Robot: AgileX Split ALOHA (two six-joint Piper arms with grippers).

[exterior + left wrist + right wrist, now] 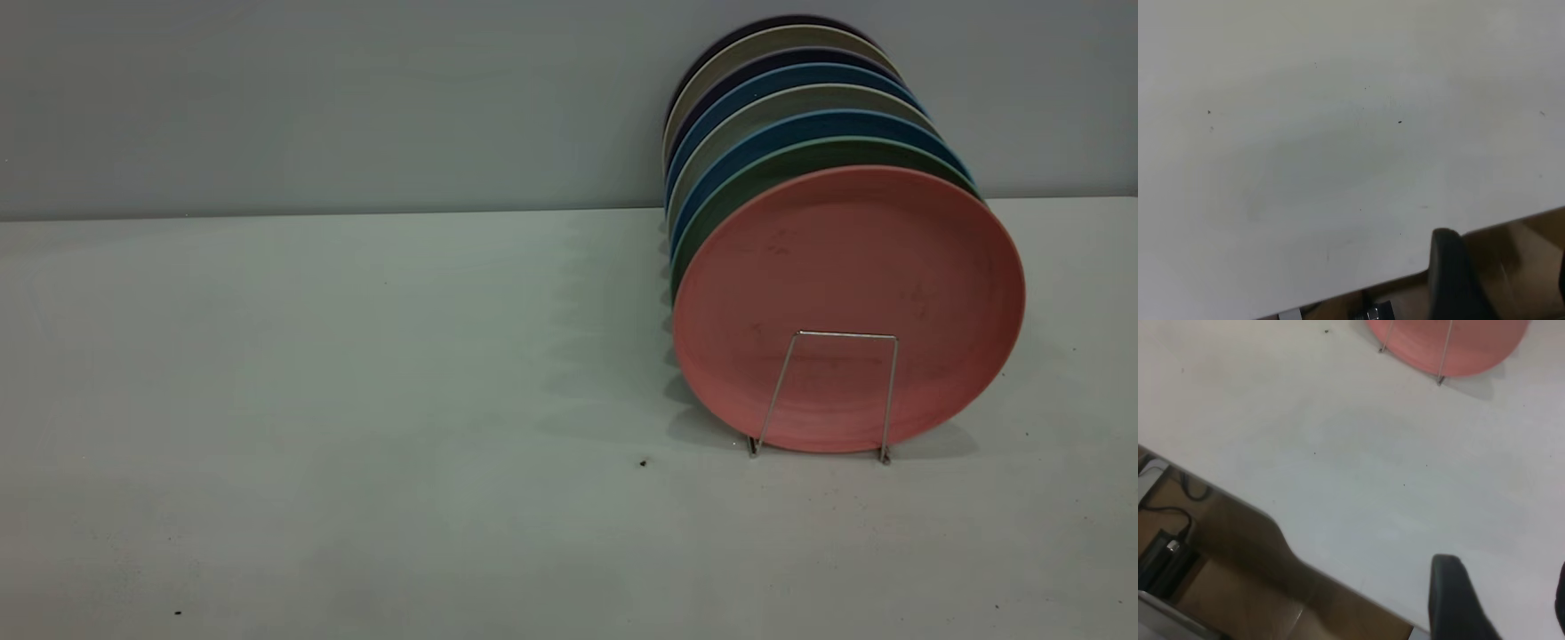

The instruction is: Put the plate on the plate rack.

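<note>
The salmon-pink plate [849, 267] stands upright on edge at the front of a row of plates, just behind the front loop of the silver wire plate rack [845, 335]. Neither arm shows in the exterior view. The right wrist view shows the plate's lower edge [1471, 350] and the rack's wire loop [1444, 353] far from my right gripper [1508, 597], which is open and empty above the table near its edge. My left gripper [1505, 273] is open and empty over the table's edge, away from the plates.
Behind the pink plate stand several more plates, among them a teal-green plate [756, 178] and blue plates [782, 133], reaching back to the wall. The white table [356, 400] has a few dark specks. Cables and a black box [1165, 553] lie below the table edge.
</note>
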